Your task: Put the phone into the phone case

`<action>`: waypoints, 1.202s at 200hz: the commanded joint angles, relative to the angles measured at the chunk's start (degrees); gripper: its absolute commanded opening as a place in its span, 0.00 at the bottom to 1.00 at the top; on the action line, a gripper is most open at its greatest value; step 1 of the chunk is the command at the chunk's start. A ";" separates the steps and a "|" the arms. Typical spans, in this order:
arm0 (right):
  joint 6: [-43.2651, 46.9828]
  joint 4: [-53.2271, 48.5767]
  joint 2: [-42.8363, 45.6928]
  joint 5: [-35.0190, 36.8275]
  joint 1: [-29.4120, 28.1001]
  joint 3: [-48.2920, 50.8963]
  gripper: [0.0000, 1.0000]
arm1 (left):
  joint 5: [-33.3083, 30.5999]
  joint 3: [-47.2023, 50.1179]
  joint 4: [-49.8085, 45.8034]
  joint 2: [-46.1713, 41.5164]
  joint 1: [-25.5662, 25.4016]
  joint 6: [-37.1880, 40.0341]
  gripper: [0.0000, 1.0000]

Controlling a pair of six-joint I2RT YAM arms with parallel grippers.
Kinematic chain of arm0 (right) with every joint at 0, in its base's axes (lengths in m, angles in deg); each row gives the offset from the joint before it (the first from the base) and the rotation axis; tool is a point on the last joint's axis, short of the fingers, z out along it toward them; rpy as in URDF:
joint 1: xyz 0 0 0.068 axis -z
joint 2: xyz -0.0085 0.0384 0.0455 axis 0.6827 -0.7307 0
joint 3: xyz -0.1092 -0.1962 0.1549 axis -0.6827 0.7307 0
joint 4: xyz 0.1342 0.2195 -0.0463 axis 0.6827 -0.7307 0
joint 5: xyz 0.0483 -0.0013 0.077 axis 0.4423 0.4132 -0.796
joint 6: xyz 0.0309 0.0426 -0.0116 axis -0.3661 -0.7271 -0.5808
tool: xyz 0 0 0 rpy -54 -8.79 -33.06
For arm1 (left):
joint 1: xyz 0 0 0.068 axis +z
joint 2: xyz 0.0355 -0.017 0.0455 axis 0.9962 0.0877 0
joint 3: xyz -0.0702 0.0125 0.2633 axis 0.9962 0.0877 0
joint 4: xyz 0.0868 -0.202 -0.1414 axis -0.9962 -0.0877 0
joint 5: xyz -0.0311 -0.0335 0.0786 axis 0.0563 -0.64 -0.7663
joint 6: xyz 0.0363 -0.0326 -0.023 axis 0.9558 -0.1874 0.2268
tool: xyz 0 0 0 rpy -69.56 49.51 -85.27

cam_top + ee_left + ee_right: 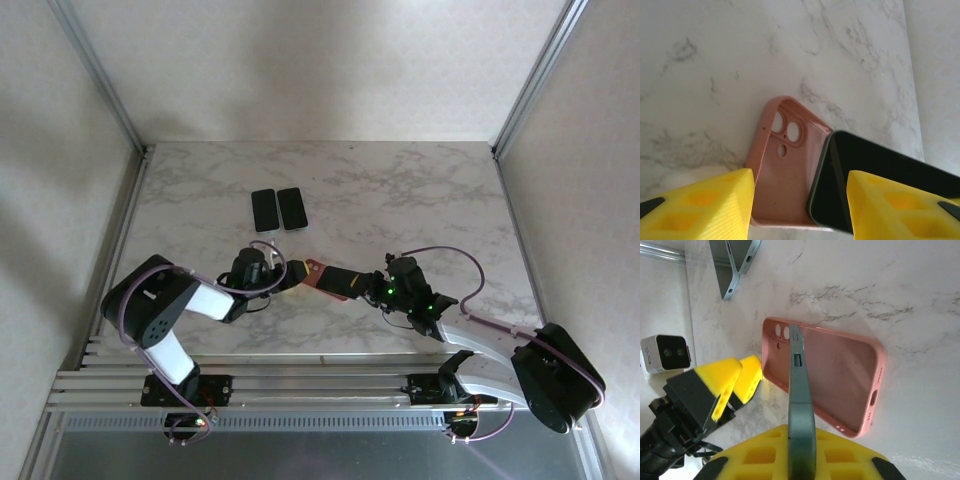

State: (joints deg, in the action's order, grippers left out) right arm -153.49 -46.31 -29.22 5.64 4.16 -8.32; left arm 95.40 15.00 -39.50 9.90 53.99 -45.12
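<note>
1. Two items to handle: a dark phone point(801, 390), pinched across its thickness in the closed jaws of the right gripper point(801, 440), and a pink phone case point(840, 370), lying open side up on the marble surface point(420, 190), mid-width and toward the near edge.
2. Left end of the phone tipped down into the case beside the camera holes, right end raised.
3. Left gripper point(799, 175) jaws partly apart, clamping nothing visible, tips just beside the case's left, camera-end corner. Contact unclear.
4. Phone: likely rigid, smooth and glass-faced, so slippery and breakable. Best gripped firmly front and back near the raised end, leaving the rest free to seat.
5. Case: likely light, soft and bendy, apt to slide or lift under pressure. Best steadied from outside at a wall or corner, rim left free to stretch.
6. Other phones point(263, 210) side by side farther off, well apart from the work.
</note>
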 commanded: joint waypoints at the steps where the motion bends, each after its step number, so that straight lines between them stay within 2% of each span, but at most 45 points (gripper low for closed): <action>1: 1.27 -2.66 -0.23 -0.44 -0.32 -2.06 0.00 | 0.28 1.84 -0.16 -2.84 -1.73 -1.89 0.51; 68: 4.34 -5.67 -0.12 -3.96 -0.30 -4.47 0.00 | -1.62 3.14 -3.03 -9.27 -2.15 -2.76 0.51; 115: 5.51 -6.46 -0.83 -6.15 -0.30 -9.57 0.00 | -2.29 0.35 -6.03 -11.73 -0.61 -2.43 0.52; 192: 4.68 -0.87 -8.50 -8.76 -0.83 -12.66 0.00 | -0.57 -0.86 -3.81 -7.48 5.42 -2.27 0.52; 240: 4.28 0.79 -11.83 -8.88 -1.13 -14.06 0.00 | 0.73 -2.56 -3.69 -3.25 5.76 -0.26 0.52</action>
State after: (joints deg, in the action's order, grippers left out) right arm -149.23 -50.13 -40.15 -1.90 3.65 -19.57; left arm 94.63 14.19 -44.39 5.10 59.32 -47.05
